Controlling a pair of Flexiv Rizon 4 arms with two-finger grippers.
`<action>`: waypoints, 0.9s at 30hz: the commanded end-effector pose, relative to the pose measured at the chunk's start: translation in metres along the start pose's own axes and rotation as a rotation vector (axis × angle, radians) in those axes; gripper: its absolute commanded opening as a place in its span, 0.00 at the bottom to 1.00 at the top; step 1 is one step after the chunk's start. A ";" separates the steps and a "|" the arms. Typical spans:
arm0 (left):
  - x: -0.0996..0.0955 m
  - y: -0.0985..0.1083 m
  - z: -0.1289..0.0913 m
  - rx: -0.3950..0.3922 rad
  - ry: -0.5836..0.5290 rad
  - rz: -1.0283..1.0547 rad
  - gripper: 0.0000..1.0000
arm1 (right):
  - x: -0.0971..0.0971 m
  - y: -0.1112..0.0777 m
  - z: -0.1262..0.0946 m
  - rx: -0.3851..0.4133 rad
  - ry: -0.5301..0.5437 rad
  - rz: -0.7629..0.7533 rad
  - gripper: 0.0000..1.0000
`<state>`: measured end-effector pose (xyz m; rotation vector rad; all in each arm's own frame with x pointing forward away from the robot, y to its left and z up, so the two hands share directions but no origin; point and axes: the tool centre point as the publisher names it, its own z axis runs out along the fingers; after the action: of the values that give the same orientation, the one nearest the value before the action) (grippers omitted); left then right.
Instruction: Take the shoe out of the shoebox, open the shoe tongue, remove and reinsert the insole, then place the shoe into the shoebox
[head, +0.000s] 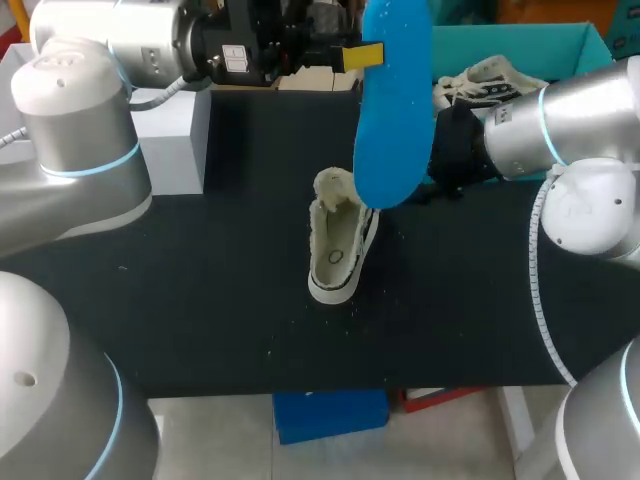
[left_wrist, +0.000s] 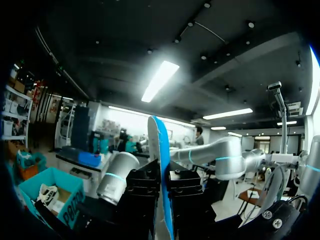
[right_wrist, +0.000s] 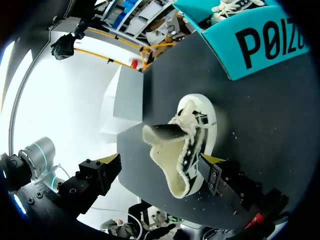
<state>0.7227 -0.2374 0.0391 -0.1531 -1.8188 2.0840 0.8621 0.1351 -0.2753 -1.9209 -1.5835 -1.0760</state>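
Head view: left gripper (left_wrist: 161, 192) pinches blue insole (head: 393, 110) by its side edge; thin, light, probably bendy. Right gripper (right_wrist: 161, 160) spread, shoe (head: 337, 250) beyond fingers (right_wrist: 212, 160), mid-desk (head: 200, 300); soft upper, better braced by sole.

Black table top (head: 200, 300), pale grey block (head: 172, 140) standing at its far left edge.

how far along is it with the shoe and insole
Done: the shoe is out of the shoebox and on the table, tongue open. In hand: the left claw holds the blue insole up. Left: reinsert it, then box the shoe.
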 end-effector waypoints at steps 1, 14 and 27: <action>0.000 0.001 0.001 -0.001 -0.001 0.001 0.00 | 0.000 0.004 -0.010 0.030 0.344 0.048 1.00; 0.009 0.031 0.003 -0.512 -0.216 0.592 0.00 | 0.011 0.012 -0.016 0.043 0.416 0.086 1.00; 0.009 0.031 0.003 -0.512 -0.216 0.592 0.00 | 0.011 0.012 -0.016 0.043 0.416 0.086 1.00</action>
<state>0.7146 -0.2412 0.0075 -0.6935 -2.5539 2.0448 0.8701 0.1265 -0.2546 -1.5905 -1.2733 -1.2870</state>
